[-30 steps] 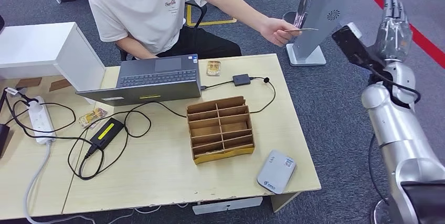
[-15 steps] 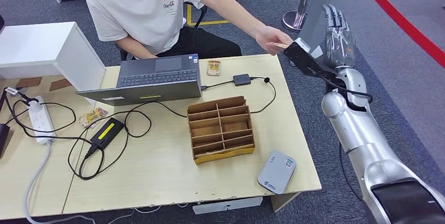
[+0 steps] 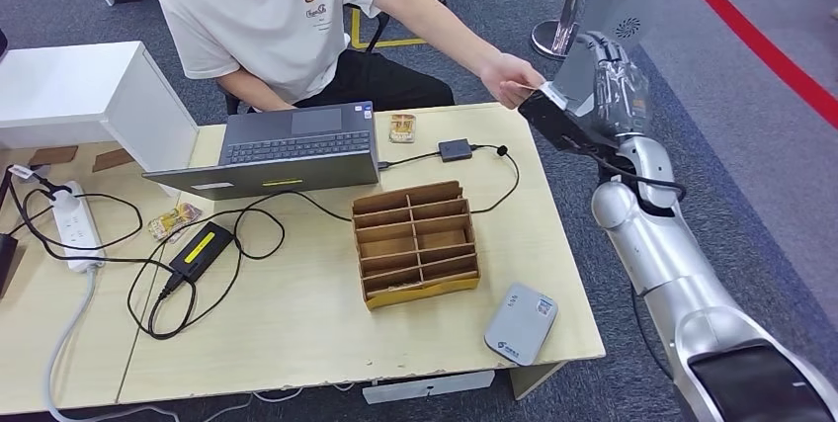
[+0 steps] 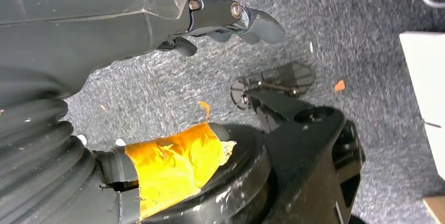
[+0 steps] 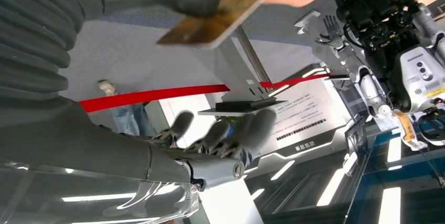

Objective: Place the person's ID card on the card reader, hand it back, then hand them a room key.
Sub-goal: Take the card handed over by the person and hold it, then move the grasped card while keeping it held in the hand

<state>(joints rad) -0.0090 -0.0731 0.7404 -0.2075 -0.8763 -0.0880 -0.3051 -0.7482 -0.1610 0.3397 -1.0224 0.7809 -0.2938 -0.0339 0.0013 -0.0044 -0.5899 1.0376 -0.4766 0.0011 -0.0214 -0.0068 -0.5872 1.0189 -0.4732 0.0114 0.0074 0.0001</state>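
— Since a second ago the right hand (image 3: 615, 76) has swung in from out by the red line to meet the person's hand (image 3: 514, 78).

— Holding anything?

— Not clearly. Its fingers (image 5: 246, 129) are spread apart, and the ID card (image 5: 223, 17) sits by the thumb (the person is still pinching its far end); I cannot tell if the thumb presses it.

— Card reader?

— Card reader (image 3: 521, 322) lies well below that hand, at the table's (image 3: 296, 323) near edge.

— Left hand?

— Left hand (image 4: 231, 17) hangs over carpet, fingers curled, empty.
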